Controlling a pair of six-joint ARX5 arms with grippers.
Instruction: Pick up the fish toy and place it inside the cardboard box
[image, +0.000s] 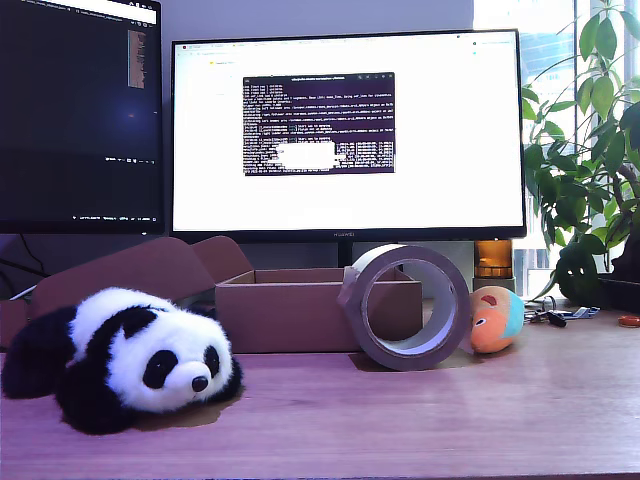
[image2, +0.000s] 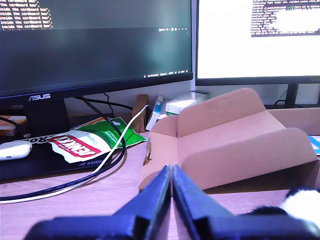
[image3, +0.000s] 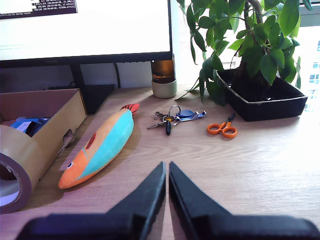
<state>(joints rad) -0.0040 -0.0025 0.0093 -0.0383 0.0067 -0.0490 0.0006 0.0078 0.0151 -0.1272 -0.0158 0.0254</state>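
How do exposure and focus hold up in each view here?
Exterior view: the lit monitor is blown out white, with window glare behind the plant. Both wrist views: my first gripper and my second gripper are soft, while the fish toy looks sharp.

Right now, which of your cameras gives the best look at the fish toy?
The second wrist view: the fish toy lies in full length, unobstructed. The exterior view shows only its rounded front end beside the tape roll. The first wrist view misses it.
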